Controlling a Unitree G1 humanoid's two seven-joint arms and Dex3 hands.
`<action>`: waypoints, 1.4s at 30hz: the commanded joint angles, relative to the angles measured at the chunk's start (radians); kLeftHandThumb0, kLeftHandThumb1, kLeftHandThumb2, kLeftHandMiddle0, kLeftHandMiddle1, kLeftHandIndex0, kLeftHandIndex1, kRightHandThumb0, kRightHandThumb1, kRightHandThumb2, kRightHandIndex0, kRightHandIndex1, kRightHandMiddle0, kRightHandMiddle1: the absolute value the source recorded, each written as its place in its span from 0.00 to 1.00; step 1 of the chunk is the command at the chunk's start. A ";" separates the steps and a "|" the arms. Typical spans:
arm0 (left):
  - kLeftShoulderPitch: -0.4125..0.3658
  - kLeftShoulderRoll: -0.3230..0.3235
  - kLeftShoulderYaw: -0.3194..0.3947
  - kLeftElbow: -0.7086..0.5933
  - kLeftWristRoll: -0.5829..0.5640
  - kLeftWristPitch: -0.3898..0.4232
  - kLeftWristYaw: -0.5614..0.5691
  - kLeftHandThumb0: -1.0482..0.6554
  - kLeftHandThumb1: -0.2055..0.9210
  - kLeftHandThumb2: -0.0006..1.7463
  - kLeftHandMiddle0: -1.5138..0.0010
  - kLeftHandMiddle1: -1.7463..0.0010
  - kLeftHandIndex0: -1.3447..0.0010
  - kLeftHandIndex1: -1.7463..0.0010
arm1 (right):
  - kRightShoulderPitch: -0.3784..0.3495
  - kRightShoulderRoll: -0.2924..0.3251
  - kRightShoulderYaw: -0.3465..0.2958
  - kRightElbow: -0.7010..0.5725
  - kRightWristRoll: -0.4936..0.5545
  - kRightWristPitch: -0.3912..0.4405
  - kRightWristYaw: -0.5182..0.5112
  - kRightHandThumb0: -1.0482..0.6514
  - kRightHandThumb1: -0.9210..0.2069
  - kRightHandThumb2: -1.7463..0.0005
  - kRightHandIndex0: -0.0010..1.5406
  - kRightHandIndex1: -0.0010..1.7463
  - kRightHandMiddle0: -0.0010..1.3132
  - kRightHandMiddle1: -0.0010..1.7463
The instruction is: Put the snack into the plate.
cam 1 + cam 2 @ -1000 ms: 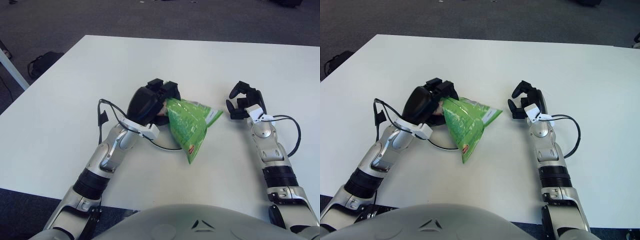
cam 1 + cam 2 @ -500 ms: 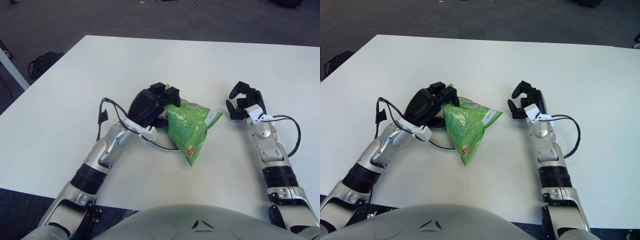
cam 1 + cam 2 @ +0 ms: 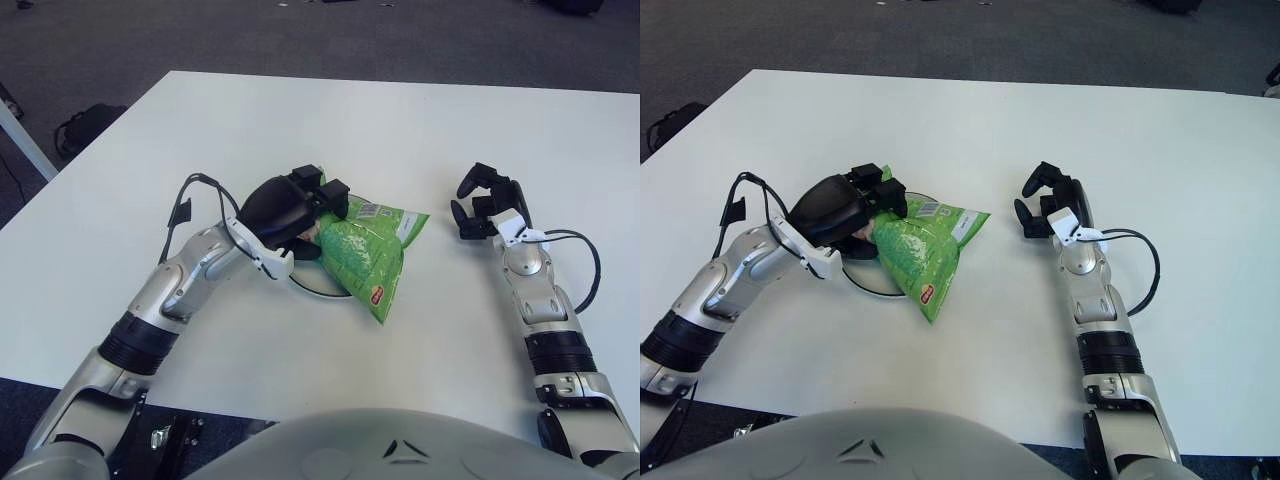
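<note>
A green snack bag (image 3: 372,256) lies tilted across the right side of a white plate (image 3: 316,292), whose thin dark rim shows under it. The bag's lower end reaches past the rim onto the table. My left hand (image 3: 318,198) is over the plate, with its fingers shut on the bag's upper left corner. The bag hides most of the plate. My right hand (image 3: 472,204) shows to the right of the bag, apart from it, with relaxed fingers holding nothing.
The white table (image 3: 420,130) stretches wide behind and to both sides. A black cable (image 3: 188,196) loops off my left forearm, and another cable (image 3: 590,262) loops off my right wrist. Dark carpet and a black bag (image 3: 85,125) lie beyond the table's left edge.
My left arm has swung out to the left and lowered. The bag has come down from hanging to lying flatter over the plate. The right arm has not moved.
</note>
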 commanded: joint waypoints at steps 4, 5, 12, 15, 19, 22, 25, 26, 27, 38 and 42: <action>-0.002 0.054 0.016 -0.046 -0.132 0.063 -0.211 0.32 0.67 0.52 0.90 0.51 0.99 0.37 | 0.060 0.015 0.027 0.065 -0.017 0.043 0.015 0.31 0.61 0.19 0.86 1.00 0.52 1.00; -0.002 0.061 0.018 -0.058 -0.152 0.076 -0.241 0.29 0.70 0.50 0.91 0.54 0.99 0.41 | 0.060 0.015 0.028 0.063 -0.018 0.045 0.014 0.31 0.60 0.19 0.86 1.00 0.52 1.00; -0.004 0.082 0.036 -0.077 -0.227 0.086 -0.330 0.17 0.92 0.37 0.97 0.67 1.00 0.56 | 0.063 0.014 0.031 0.056 -0.020 0.050 0.014 0.31 0.60 0.19 0.86 1.00 0.52 1.00; -0.003 0.079 0.047 -0.080 -0.293 0.100 -0.370 0.12 0.97 0.37 0.99 0.72 1.00 0.60 | 0.064 0.013 0.032 0.055 -0.020 0.046 0.015 0.31 0.60 0.19 0.86 1.00 0.52 1.00; -0.004 0.066 0.059 -0.080 -0.354 0.111 -0.398 0.08 0.99 0.37 1.00 0.78 1.00 0.62 | 0.064 0.013 0.032 0.054 -0.022 0.043 0.013 0.31 0.60 0.19 0.86 1.00 0.52 1.00; -0.004 0.062 0.063 -0.079 -0.383 0.115 -0.411 0.06 1.00 0.36 1.00 0.83 1.00 0.66 | 0.063 0.014 0.032 0.053 -0.022 0.046 0.014 0.31 0.60 0.19 0.86 1.00 0.52 1.00; -0.007 0.058 0.068 -0.078 -0.426 0.125 -0.432 0.03 1.00 0.36 1.00 0.92 1.00 0.74 | 0.063 0.013 0.033 0.050 -0.021 0.054 0.019 0.31 0.60 0.19 0.86 1.00 0.52 1.00; -0.008 0.057 0.069 -0.077 -0.436 0.127 -0.437 0.03 1.00 0.36 1.00 0.94 1.00 0.75 | 0.063 0.013 0.033 0.050 -0.021 0.055 0.019 0.31 0.60 0.19 0.86 1.00 0.52 1.00; -0.009 0.053 0.070 -0.072 -0.457 0.128 -0.444 0.02 1.00 0.36 1.00 0.96 1.00 0.77 | 0.063 0.013 0.033 0.050 -0.021 0.056 0.019 0.31 0.60 0.19 0.86 1.00 0.52 1.00; -0.010 0.026 0.083 -0.048 -0.534 0.112 -0.457 0.00 1.00 0.25 1.00 1.00 1.00 0.95 | 0.064 0.014 0.033 0.049 -0.021 0.051 0.015 0.31 0.60 0.19 0.86 1.00 0.52 1.00; -0.002 0.012 0.096 -0.052 -0.546 0.129 -0.448 0.00 1.00 0.24 1.00 1.00 1.00 0.98 | 0.065 0.012 0.035 0.050 -0.027 0.048 0.011 0.31 0.60 0.19 0.86 1.00 0.52 1.00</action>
